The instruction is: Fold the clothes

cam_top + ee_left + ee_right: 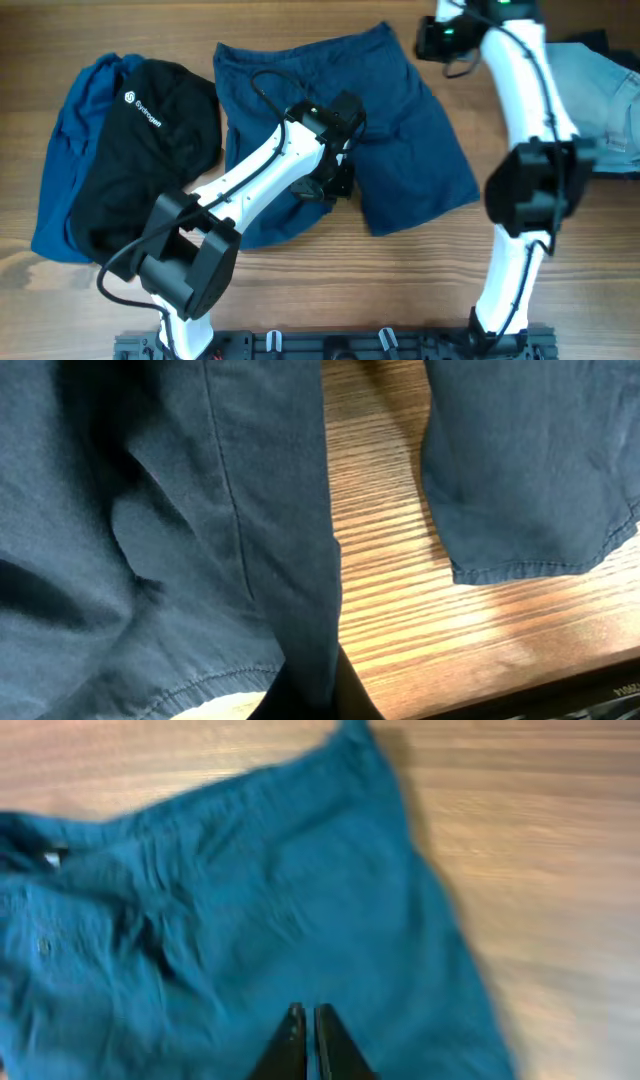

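The dark navy shorts [420, 130] lie spread in the middle of the table, waistband at the far side. My left gripper [335, 180] is at the crotch, shut on the inner edge of the left leg [180, 510]; the cloth rises into the jaws [320, 695]. The right leg [530, 460] lies flat beside it. My right gripper [435, 40] hovers by the waistband's right corner. Its fingers [308, 1012] are closed together and empty above the shorts [250, 900]. A black top with a white logo [150, 150] lies on a royal-blue garment [70, 150] at the left.
Pale blue denim [610, 90] lies at the far right behind the right arm. Bare wooden table [400, 290] shows in front of the shorts. The arm bases stand at the front edge.
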Available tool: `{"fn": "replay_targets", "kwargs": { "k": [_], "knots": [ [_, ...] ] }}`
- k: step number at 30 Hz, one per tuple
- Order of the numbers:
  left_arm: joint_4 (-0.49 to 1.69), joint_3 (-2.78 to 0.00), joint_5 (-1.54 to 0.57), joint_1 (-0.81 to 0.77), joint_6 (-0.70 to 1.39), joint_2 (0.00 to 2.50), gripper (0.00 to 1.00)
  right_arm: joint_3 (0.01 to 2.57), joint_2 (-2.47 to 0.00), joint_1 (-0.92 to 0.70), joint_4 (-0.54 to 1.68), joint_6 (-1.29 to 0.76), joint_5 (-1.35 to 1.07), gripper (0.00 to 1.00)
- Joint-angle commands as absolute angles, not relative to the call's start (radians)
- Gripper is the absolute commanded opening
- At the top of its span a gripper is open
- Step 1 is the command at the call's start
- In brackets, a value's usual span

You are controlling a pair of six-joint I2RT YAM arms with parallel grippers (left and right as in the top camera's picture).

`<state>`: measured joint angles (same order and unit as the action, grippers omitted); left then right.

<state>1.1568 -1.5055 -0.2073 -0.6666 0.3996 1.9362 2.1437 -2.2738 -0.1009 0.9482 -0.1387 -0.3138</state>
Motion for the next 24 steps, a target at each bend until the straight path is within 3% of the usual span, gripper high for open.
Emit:
{"fn": "replay_targets", "kwargs": {
  "k": [1, 9, 24],
  "knots": [
    [1.132, -1.505, -0.220, -0.674, 0.405, 1.922, 0.04, 2.151, -2.360, -0.155, 0.825, -0.265, -0.339, 0.04],
    [1.098, -1.505, -0.219, -0.682, 0.405, 1.922, 0.04, 2.151, -2.516, -0.197, 0.619, -0.344, -0.336, 0.04],
    [1.145, -1.505, -0.216, -0.695, 0.405, 1.923, 0.04, 2.151, -2.659, -0.197, 0.525, -0.343, -0.334, 0.04]
  ]
}}
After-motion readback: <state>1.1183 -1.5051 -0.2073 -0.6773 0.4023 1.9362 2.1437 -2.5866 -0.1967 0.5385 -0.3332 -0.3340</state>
